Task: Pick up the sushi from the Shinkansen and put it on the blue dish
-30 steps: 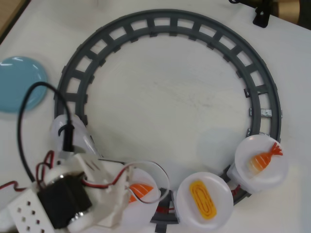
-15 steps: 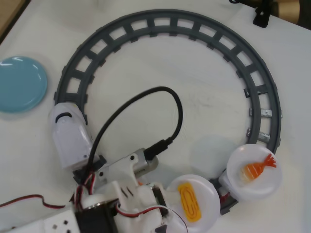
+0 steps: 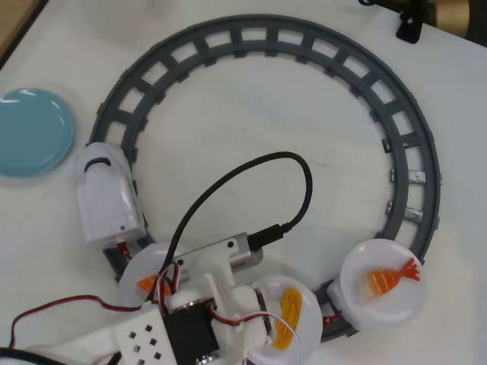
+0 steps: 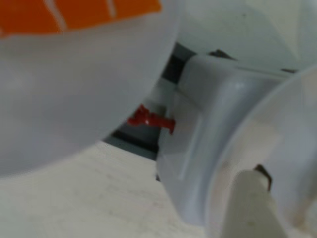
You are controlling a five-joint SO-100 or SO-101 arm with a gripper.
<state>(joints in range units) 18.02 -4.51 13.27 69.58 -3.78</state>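
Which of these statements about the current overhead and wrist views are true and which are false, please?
1. The blue dish is empty. True.
2. The shrimp sushi lies on the blue dish. False: it rests on a white plate car at the lower right of the overhead view.
3. The Shinkansen sits on the left part of the grey ring track. True.
4. The arm is above the shrimp sushi. False: it is over the plate cars holding the salmon slice and the egg piece.
5. A black cable loops over the middle of the ring. True.
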